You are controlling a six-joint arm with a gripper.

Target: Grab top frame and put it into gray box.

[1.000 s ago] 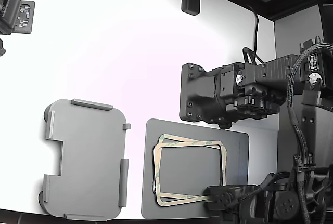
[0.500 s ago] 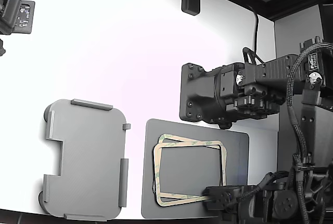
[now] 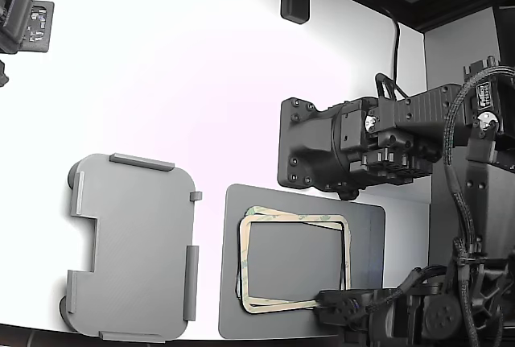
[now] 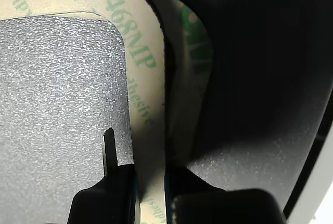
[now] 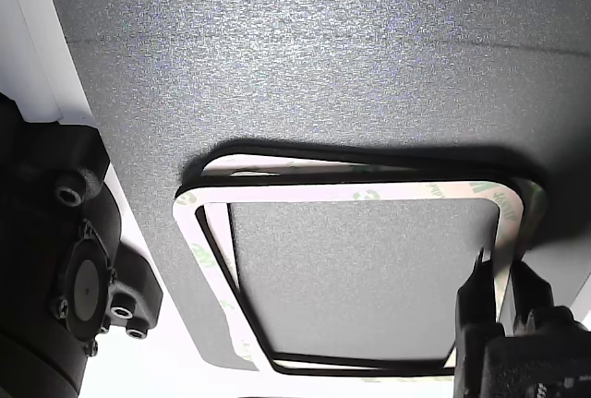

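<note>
Your hand (image 4: 150, 193) is clenched on one side of the top frame (image 3: 294, 262), which lies on the dark mat (image 3: 366, 234) over its twin, well apart from the gray box (image 3: 133, 246) at the exterior view's left on the tabletop (image 3: 201, 81). The strip is thin and floppy; lift unevenly and it may sag, slip free or drag the lower frame (image 4: 195, 52) along; judging by the printed liner, the two may stick.

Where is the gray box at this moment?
In the exterior view, the gray box lies on the white table at the lower left, beside the dark gray mat that carries the frames; it looks empty.
</note>
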